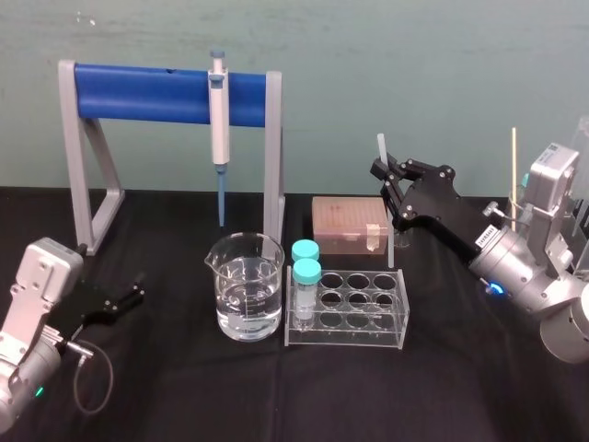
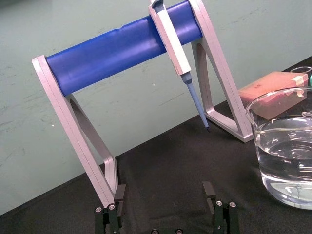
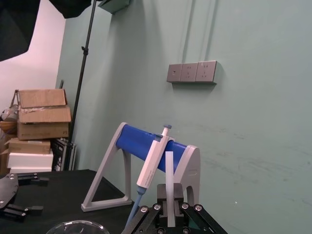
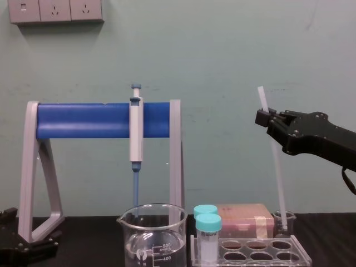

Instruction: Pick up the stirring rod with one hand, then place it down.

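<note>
Long translucent white stirring rod (image 4: 277,172): upright near the tabletop's far edge, lower end inside small clear glass beaker (image 4: 285,223); black two-fingered right gripper (image 4: 266,118) pinching its upper part; left gripper (image 1: 136,293) spread, at left edge.

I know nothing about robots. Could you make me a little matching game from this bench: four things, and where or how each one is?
Things:
1 rod
2 pipette
3 beaker
4 vials

States:
A standing in the rack
B hanging on the blue stand
C held upright by the right gripper
D part full of clear liquid

Pairs: 1-C, 2-B, 3-D, 4-A.

The left gripper sits open and idle, low on the left.
</note>
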